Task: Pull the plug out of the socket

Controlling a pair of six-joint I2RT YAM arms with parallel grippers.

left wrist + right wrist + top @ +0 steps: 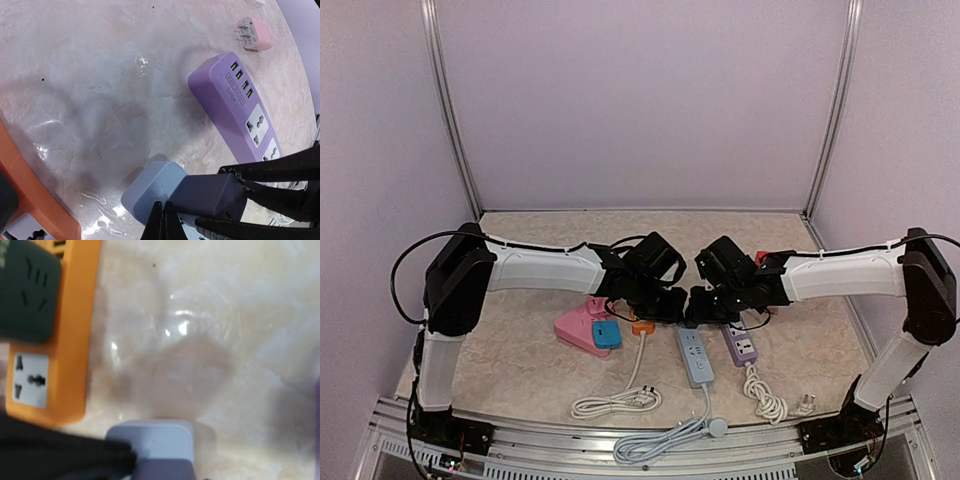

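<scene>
- Closest to the bases, the loose cords (pixel 642 440) are coiled by the table (pixel 550 232) front edge, out of the way.
- The blue-grey strip (pixel 695 357) lies between the orange strip (pixel 642 327) and purple strip (pixel 741 345), so sideways room is tight.
- The plug (pixel 210 192) sits in that strip's far end. The right gripper (pixel 700 302) pinches it on both sides. The left gripper (pixel 162 222), fingers pressed together, has its tips down beside it, pinning the strip I reckon.
- Behind that it's bare tabletop, and straight up looks freest.
</scene>
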